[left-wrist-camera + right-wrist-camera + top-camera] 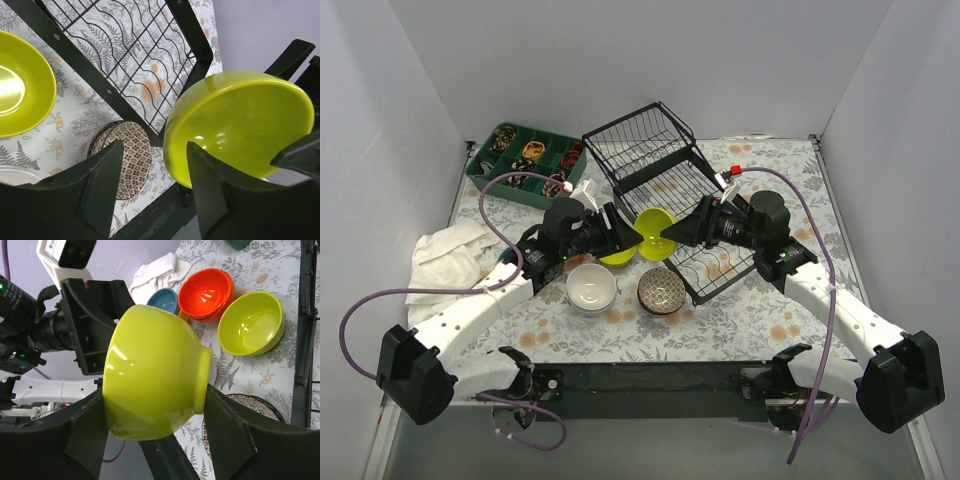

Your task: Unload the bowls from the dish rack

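My right gripper (pixel 678 236) (pixel 155 392) is shut on a lime green bowl (pixel 656 228) (pixel 150 375), one finger on its rim side and one on its base, holding it tipped on its side above the table in front of the black wire dish rack (pixel 655 165). My left gripper (pixel 628 236) (pixel 155 145) faces it from the left with jaws apart. In the left wrist view the bowl's (pixel 240 125) rim edge sits just beside the right finger (pixel 215 195), and the left finger (pixel 102 185) touches nothing.
On the table lie a second lime bowl (pixel 616 258) (pixel 250 324), a white bowl (pixel 591 288), a patterned bowl (pixel 661 290) (pixel 127 162), and an orange bowl (pixel 206 292) with a blue one (pixel 164 300). A green compartment tray (pixel 525 160) and a white cloth (pixel 445 262) lie left.
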`<act>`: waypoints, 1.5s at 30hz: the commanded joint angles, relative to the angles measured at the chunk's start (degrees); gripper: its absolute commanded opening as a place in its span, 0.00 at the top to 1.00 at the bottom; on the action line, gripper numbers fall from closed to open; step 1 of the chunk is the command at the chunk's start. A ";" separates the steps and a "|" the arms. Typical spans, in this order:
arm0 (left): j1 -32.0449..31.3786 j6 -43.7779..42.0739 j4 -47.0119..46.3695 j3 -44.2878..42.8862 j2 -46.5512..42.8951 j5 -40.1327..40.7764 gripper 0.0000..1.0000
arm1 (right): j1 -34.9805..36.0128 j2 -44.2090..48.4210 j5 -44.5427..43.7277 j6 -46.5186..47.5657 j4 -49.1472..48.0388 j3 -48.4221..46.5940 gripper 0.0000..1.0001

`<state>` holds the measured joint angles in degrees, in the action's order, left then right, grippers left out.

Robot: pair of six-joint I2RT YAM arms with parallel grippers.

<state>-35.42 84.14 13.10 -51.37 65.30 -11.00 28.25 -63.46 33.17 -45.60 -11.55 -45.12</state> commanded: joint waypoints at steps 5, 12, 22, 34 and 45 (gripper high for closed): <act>-3.16 0.15 -3.17 -1.62 2.20 4.94 0.81 | 0.31 1.59 1.28 -1.86 -6.20 0.82 0.89; -3.25 -1.43 -2.56 -1.36 1.68 8.10 1.00 | 0.31 2.20 -0.29 -1.07 -5.94 2.49 0.58; -1.85 -9.77 12.89 -5.57 3.42 26.20 1.00 | -0.21 5.45 -14.96 15.18 16.89 -3.38 0.01; 7.29 -15.58 20.37 -15.50 19.59 22.61 1.00 | -0.21 8.18 -25.43 24.68 28.07 -6.20 0.01; 7.56 -16.37 24.16 -19.55 28.31 18.65 0.94 | -0.48 9.15 -29.04 27.85 30.89 -6.91 0.02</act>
<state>-27.88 68.25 35.79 -68.14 94.37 9.76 28.14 -55.05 6.09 -19.99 18.57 -49.30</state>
